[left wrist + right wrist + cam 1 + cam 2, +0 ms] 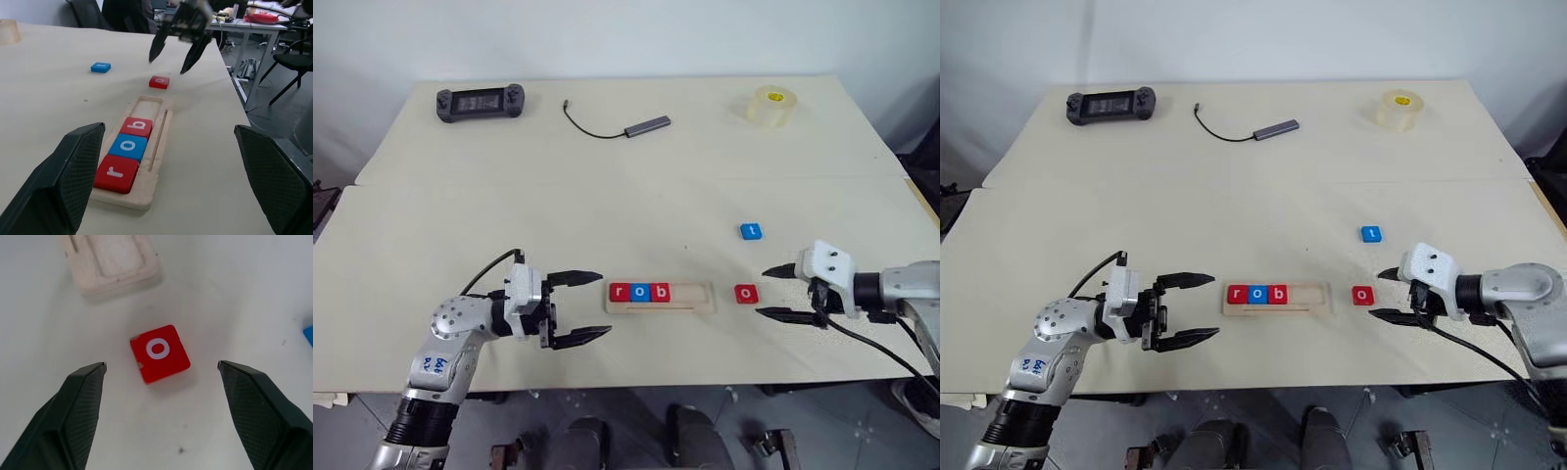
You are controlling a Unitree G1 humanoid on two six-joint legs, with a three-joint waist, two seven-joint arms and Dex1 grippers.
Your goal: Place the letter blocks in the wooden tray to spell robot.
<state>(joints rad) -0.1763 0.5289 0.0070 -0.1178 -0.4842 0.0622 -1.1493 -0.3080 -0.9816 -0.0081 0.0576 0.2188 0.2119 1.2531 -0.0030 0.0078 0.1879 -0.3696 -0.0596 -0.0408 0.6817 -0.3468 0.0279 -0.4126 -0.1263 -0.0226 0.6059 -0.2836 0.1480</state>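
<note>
Wooden tray (661,297) holds 3 tiles, r-o-b, with 2 slots free at its right; right gripper (771,292), fingers spread and empty, sits just right of red o block (747,293), so step 4 needs a pinch, while blue t block (751,231) waits farther back.

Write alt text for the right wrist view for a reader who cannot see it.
A red letter block with a white o lies flat on the pale table, between the spread black fingers of the open right gripper, which do not touch it. Beyond it sits the empty end of the wooden tray, and a blue block's edge shows beside.
</note>
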